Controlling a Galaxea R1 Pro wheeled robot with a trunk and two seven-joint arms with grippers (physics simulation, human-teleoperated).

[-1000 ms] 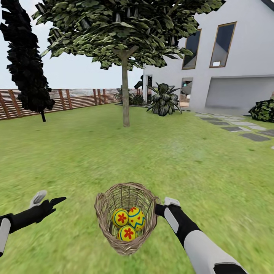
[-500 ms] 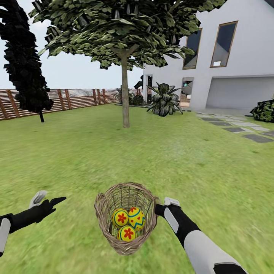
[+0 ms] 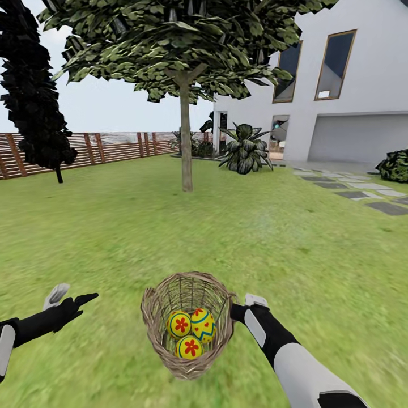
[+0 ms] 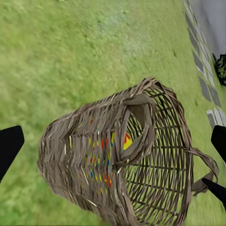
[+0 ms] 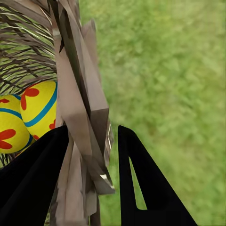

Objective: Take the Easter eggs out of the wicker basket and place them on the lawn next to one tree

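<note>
The wicker basket (image 3: 154, 317) hangs low in the head view, in front of me over the lawn (image 3: 113, 238). My right gripper (image 3: 237, 310) is shut on its right rim. Three Easter eggs (image 3: 180, 324) (image 3: 202, 323) (image 3: 190, 347), yellow with red flowers and blue bands, lie inside it. The right wrist view has the rim (image 5: 75, 94) pinched between the black fingers (image 5: 136, 188), with an egg (image 5: 40, 110) behind the weave. My left gripper (image 3: 71, 297) is open, left of the basket and apart from it. Its camera looks at the basket's side (image 4: 94, 155). The tree (image 3: 186, 141) stands straight ahead across the grass.
A dark cypress-like tree (image 3: 37, 102) and a slat fence (image 3: 113, 146) lie at the far left. The white house (image 3: 340, 113) is at the right, with a leafy shrub (image 3: 245, 148) before it and grey stepping stones (image 3: 362, 195). Open grass stretches between me and the tree.
The whole view has shifted a little: the cypress and fence slid left and the house edged closer, so the camera moved. Basket, eggs and both arms keep their places in the view.
</note>
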